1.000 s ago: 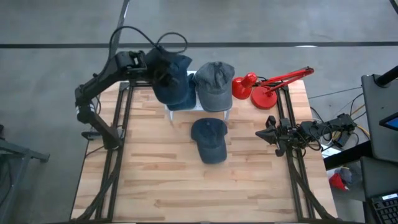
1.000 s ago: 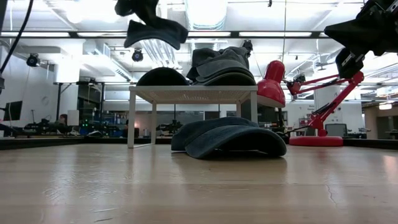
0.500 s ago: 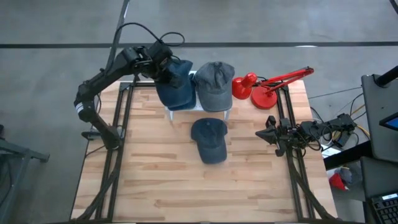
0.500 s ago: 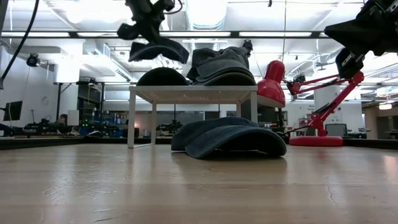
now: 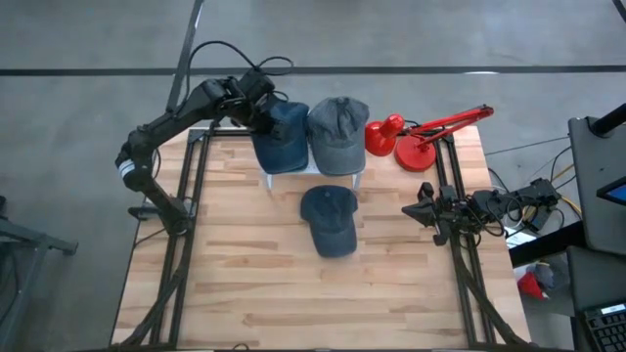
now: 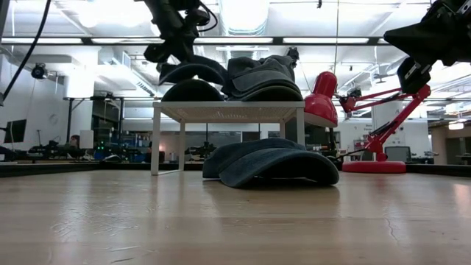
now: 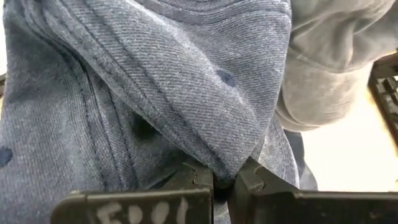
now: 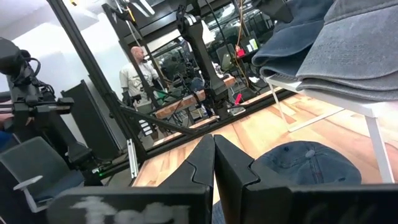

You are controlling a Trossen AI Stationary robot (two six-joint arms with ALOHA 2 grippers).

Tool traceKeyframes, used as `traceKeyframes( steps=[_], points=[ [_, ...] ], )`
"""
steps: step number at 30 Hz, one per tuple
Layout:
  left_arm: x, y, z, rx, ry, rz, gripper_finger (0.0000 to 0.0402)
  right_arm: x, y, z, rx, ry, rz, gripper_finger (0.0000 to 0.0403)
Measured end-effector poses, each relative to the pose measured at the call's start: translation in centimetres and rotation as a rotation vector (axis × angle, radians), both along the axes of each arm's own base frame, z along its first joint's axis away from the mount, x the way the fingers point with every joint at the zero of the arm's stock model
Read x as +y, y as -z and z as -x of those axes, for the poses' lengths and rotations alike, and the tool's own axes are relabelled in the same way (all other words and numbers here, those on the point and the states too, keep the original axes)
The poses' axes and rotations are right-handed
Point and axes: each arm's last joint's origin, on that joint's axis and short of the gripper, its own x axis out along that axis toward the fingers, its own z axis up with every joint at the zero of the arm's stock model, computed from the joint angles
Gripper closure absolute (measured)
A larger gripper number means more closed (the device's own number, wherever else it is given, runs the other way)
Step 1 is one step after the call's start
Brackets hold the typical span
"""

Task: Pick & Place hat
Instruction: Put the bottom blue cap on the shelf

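Note:
A dark blue denim hat is over the left half of the white stand, held by my left gripper. In the low view this hat sits just above a dark domed hat that rests on the stand. A grey hat lies on the stand's right half. Another blue hat lies brim-down on the table in front of the stand. My right gripper is shut and waits at the table's right side. My left gripper pinches a raised fold of the blue hat's cloth between its two fingers, on the hat's far-left side. It comes slanting down from the far left. The hat hangs below the fingers, over the domed hat; whether they touch, I cannot tell.
A red desk lamp stands at the far right, next to the stand. The near half of the wooden table holds nothing. Dark frame rails run along both table sides. A person shows in the room behind.
My left gripper has moved down and toward the table's right, carrying the blue hat. The hat has dropped from high above the stand to just over the domed hat there, and it has shifted closer to the grey hat.

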Motion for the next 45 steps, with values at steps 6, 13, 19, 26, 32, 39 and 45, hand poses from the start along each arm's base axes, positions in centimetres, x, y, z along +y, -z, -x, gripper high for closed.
traceKeyframes(
  steps=[6,13,19,26,32,39,45],
  points=[
    [0.3,0.3,-0.2,-0.001,0.002,0.011,0.0392,0.0,0.0,0.0,0.0,0.0,0.0,0.0394],
    [1.0,1.7,-1.3,0.025,0.027,0.049,0.0392,0.0,0.0,0.0,0.0,0.0,0.0,0.0394],
    [1.5,2.5,-1.8,0.045,0.026,0.066,0.0382,0.0,0.0,0.0,0.0,0.0,0.0,0.0394],
    [1.5,2.4,-1.8,0.057,0.017,0.043,0.0345,0.0,0.0,0.0,0.0,0.0,0.0,0.0394],
    [1.5,2.3,-1.7,0.062,0.017,0.025,0.0319,0.0,0.0,0.0,0.0,0.0,0.0,0.0394],
    [1.4,2.0,-1.5,0.057,0.018,0.016,0.0289,0.0,0.0,0.0,0.0,0.0,0.0,0.0394],
    [0.9,1.2,-0.9,0.037,0.023,-0.004,0.0273,0.0,0.0,0.0,0.0,0.0,0.0,0.0394]
  ],
)
